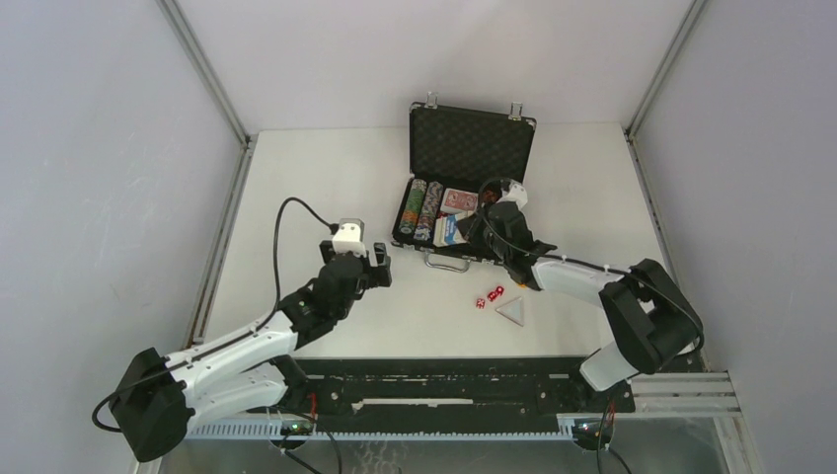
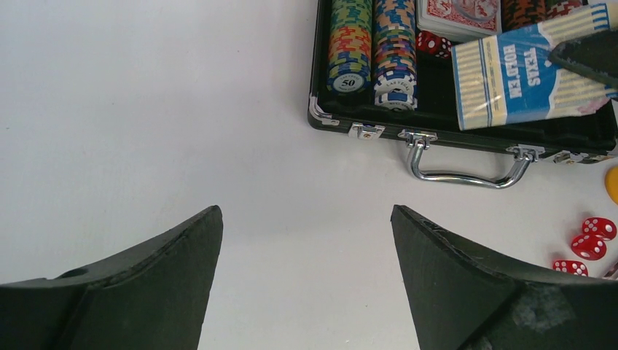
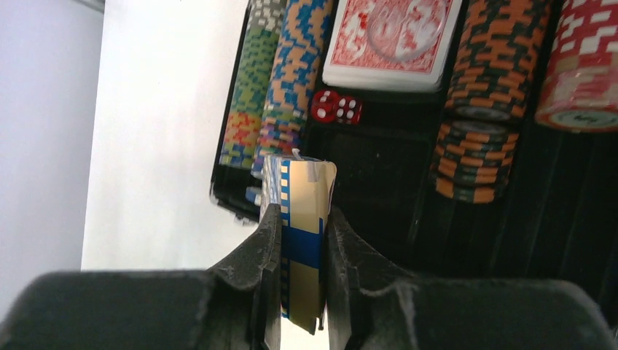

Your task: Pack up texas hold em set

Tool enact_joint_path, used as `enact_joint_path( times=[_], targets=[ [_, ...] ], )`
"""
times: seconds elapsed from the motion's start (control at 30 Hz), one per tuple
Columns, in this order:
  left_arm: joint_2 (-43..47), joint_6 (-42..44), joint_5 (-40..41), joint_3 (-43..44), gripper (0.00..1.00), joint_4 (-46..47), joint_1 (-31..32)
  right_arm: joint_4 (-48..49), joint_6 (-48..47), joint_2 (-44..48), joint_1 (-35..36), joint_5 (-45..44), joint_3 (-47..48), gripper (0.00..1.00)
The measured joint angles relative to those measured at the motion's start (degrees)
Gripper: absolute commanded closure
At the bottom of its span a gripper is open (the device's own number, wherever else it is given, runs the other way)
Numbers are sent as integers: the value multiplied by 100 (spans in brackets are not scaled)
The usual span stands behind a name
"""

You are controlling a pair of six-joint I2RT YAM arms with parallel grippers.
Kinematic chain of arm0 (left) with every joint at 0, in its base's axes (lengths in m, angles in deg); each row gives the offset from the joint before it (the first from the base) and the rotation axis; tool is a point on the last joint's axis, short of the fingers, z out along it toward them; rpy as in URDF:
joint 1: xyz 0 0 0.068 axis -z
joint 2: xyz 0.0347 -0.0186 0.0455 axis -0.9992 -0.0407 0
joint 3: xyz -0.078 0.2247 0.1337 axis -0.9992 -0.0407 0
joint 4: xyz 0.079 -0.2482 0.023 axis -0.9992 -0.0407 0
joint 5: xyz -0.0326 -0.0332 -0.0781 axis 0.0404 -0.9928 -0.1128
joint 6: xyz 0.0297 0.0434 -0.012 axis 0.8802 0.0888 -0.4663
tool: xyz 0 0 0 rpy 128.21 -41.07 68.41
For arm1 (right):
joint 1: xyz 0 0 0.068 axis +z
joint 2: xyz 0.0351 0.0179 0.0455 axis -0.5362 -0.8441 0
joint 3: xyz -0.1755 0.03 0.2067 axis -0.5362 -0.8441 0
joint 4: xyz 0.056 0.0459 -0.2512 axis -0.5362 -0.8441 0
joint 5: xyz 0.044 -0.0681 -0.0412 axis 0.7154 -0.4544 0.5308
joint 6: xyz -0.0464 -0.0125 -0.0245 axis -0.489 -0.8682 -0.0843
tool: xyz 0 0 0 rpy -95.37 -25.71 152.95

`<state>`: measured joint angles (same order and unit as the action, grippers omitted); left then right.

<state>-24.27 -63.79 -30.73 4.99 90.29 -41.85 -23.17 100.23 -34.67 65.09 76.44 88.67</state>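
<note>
The black briefcase (image 1: 472,143) stood open at the far middle of the table (image 1: 326,178), its foam-lined lid upright. Much of the set was already inside. Rows of multicoloured poker chips (image 2: 350,40) filled the left slots, with orange-and-black chips (image 3: 488,80) further right. The red-backed deck (image 3: 390,36) lay in its bay, and two red dice (image 3: 337,107) sat just in front of it.

The right fingers (image 3: 266,248) were clamped on the broad faces of the blue card box (image 3: 302,175), holding it tilted over the dark, empty compartment near the front wall. Whether the box already touched the foam could not be told. The left fingers (image 2: 167,277) stood spread wide and held nothing, hanging over bare table to the left of the case.

Three loose dice (image 1: 489,296) and the triangle piece (image 1: 511,310) lay on the table near the silver handle (image 2: 466,175). By my judgement the job was well past halfway. What remained was to seat the box, gather those loose pieces, then lower and latch the lid.
</note>
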Motion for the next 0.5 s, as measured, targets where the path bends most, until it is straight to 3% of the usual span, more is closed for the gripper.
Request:
enact_joint_path(
  times=[0.5],
  targets=[
    [-92,2,7,0,10,0,0,-151,321,-656,-120,-348,496,100]
  ],
)
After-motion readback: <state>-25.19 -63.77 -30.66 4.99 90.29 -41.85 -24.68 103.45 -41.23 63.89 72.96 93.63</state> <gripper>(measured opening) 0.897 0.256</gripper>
